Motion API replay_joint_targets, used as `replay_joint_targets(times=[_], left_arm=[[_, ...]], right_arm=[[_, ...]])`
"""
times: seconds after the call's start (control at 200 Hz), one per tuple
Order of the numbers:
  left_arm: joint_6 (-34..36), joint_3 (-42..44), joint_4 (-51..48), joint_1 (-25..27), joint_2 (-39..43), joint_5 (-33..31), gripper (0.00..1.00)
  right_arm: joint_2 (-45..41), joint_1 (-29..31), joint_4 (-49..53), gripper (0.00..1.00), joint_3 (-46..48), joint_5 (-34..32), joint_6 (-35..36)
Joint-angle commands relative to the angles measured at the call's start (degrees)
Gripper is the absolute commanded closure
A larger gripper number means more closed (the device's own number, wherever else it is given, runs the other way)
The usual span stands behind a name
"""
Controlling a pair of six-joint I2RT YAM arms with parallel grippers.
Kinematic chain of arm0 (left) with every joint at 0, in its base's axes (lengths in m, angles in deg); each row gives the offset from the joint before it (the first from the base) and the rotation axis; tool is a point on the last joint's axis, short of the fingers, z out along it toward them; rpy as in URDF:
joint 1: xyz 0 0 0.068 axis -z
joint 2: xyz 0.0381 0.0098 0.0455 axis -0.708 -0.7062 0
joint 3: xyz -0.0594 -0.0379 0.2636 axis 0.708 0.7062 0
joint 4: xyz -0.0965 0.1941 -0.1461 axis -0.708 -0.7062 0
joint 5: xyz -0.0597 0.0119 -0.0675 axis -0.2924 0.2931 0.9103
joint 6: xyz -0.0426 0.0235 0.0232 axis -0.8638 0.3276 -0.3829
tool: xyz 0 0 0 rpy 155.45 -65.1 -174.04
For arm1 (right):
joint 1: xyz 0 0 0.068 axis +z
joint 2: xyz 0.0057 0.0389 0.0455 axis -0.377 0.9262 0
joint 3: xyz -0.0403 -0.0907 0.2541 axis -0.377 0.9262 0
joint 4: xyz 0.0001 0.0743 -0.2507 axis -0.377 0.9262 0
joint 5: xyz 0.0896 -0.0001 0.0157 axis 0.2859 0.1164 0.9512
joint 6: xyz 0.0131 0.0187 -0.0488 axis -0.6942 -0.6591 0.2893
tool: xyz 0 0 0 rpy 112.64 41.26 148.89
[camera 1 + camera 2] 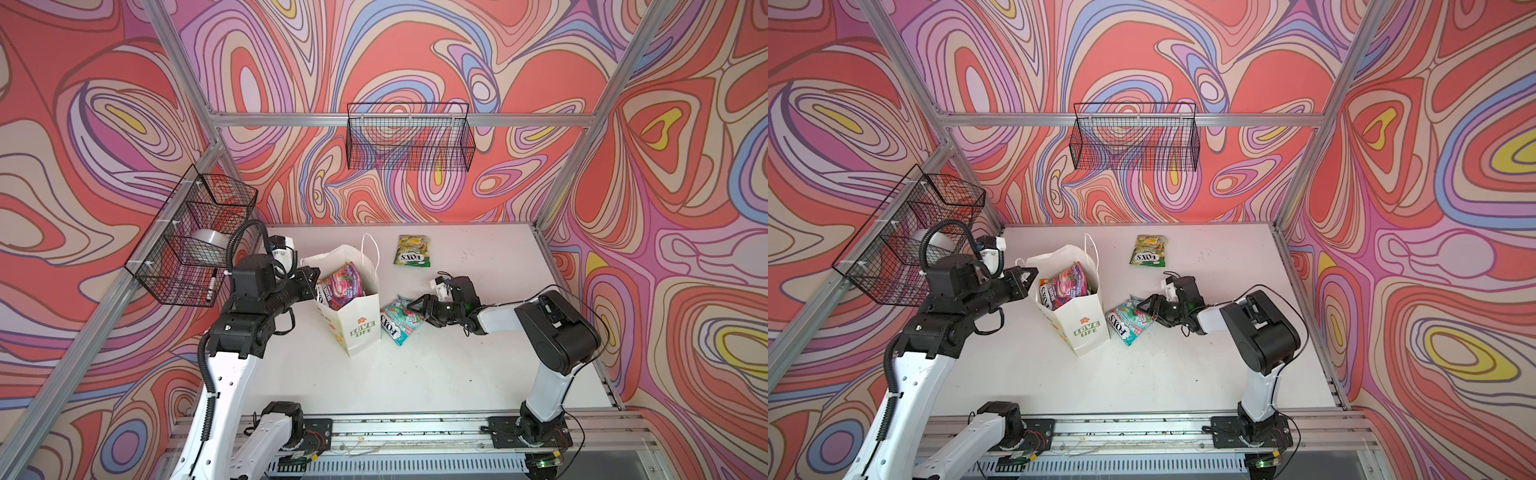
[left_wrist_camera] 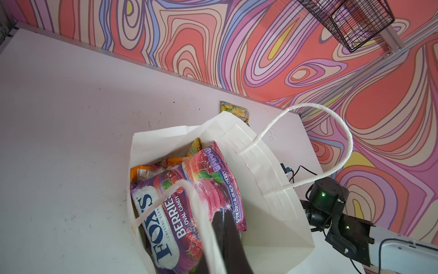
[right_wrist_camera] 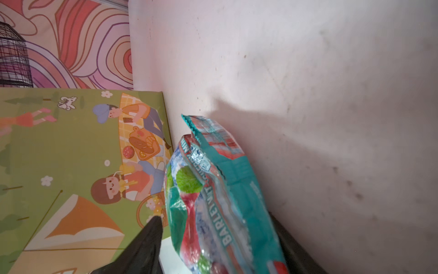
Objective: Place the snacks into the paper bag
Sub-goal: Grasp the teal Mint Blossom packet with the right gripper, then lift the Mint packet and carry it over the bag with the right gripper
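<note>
The white paper bag (image 1: 357, 328) (image 1: 1086, 328) stands upright left of centre, its picnic picture (image 3: 59, 142) facing my right gripper. Inside it a purple FOX'S packet (image 2: 189, 208) (image 1: 343, 282) lies over an orange one (image 2: 142, 173). My left gripper (image 1: 312, 275) (image 2: 224, 214) is shut at the bag's left rim, with the white handle across its fingers. A teal packet (image 1: 401, 320) (image 1: 1127, 322) (image 3: 213, 189) lies against the bag's right side. My right gripper (image 1: 417, 307) (image 3: 214, 218) straddles its right end, with a gap showing beside one finger. A yellow-green packet (image 1: 411, 250) (image 1: 1148, 250) lies alone farther back.
A black wire basket (image 1: 409, 137) hangs on the back wall. A second black wire basket (image 1: 191, 237) on the left wall holds a white roll and a marker, close behind my left arm. The white table (image 1: 457, 365) ends at an aluminium rail in front.
</note>
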Motion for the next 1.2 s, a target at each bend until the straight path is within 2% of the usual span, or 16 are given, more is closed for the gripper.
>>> replay_joint_targets(times=[0.0,0.14,0.215,0.506,1.192], left_arm=[[-0.44,-0.15,0.49,0.40,0.29,0.51,1.00],[-0.40,-0.23,0.40,0.40,0.27,0.52,1.00],[-0.44,-0.17,0.46,0.40,0.31,0.45,1.00],[-0.40,-0.18,0.58,0.40,0.29,0.93,1.00],[-0.55,-0.21,0.75,0.40,0.29,1.55,1.00]], right_arm=[[1.85,0.51,1.26,0.45,0.23,-0.54,-1.46],[0.02,0.64,2.35,0.69,0.03,-0.69,-1.55],[-1.81,0.65,3.53,0.79,-0.01,-0.86,-1.38],[-11.60,1.15,12.27,0.99,-1.84,-3.28,0.70],[-37.19,3.21,37.37,1.00,-13.78,-16.08,6.90]])
